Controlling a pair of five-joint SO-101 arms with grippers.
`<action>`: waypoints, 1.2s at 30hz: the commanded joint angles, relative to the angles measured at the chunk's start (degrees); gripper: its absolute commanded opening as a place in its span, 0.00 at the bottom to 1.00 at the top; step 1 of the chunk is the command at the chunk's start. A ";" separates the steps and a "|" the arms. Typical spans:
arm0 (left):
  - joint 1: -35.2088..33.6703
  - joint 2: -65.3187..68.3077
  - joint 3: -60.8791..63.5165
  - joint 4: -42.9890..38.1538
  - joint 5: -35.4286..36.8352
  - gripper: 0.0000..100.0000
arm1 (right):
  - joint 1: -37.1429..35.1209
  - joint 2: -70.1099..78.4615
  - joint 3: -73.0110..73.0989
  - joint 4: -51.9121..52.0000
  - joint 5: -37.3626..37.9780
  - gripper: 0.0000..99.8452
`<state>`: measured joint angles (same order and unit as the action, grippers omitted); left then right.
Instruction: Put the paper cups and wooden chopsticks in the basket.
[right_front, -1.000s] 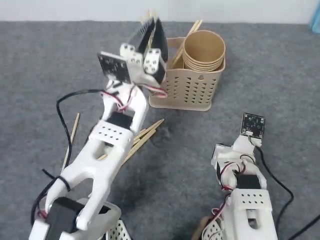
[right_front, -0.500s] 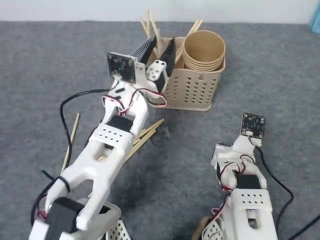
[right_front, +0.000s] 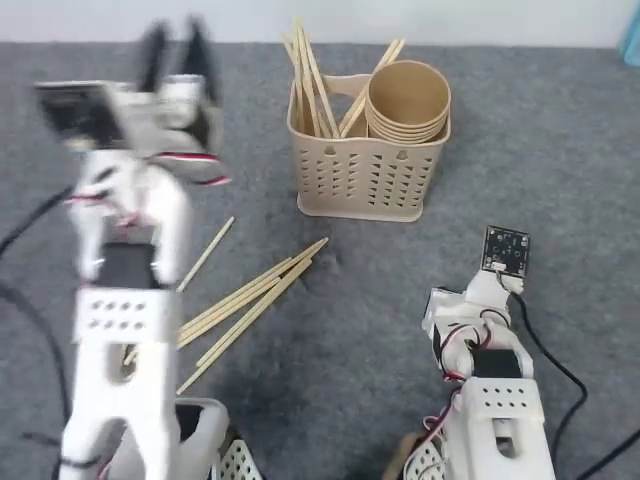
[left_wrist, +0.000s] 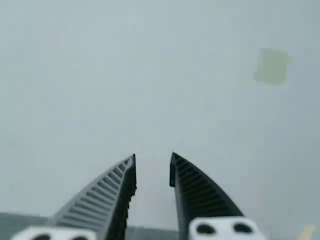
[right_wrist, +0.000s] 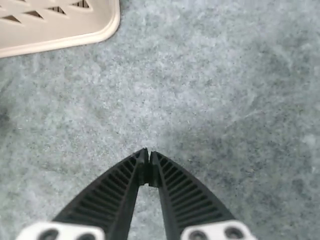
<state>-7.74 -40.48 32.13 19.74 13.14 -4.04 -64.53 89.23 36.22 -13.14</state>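
Here, the left gripper (left_wrist: 152, 159) hangs parted and empty, the right gripper (right_wrist: 148, 152) clenched empty above carpet (right_wrist: 225, 75), loose chopsticks (right_front: 250, 298) lying near the basket (right_front: 365, 178).

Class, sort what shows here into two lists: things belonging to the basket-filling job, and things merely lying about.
Job: beige perforated plastic basket; stack of brown paper cups in it; wooden chopsticks standing in it; loose wooden chopsticks lying flat; open left gripper; shut right gripper.
Lying about: grey carpet; teal object at the high view's edge.
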 joint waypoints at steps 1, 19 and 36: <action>-6.77 -2.29 -5.23 17.49 -0.35 0.10 | 0.40 -1.45 -0.62 -1.45 1.23 0.01; -18.64 9.93 5.23 38.68 -10.55 0.10 | 0.40 -1.36 -0.44 -1.01 0.97 0.01; -21.19 50.37 -10.51 33.14 -17.05 0.10 | 0.31 -1.10 -0.44 -1.10 0.88 0.01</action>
<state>-28.75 6.90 26.24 54.02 -3.12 -4.04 -64.53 89.23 36.22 -13.14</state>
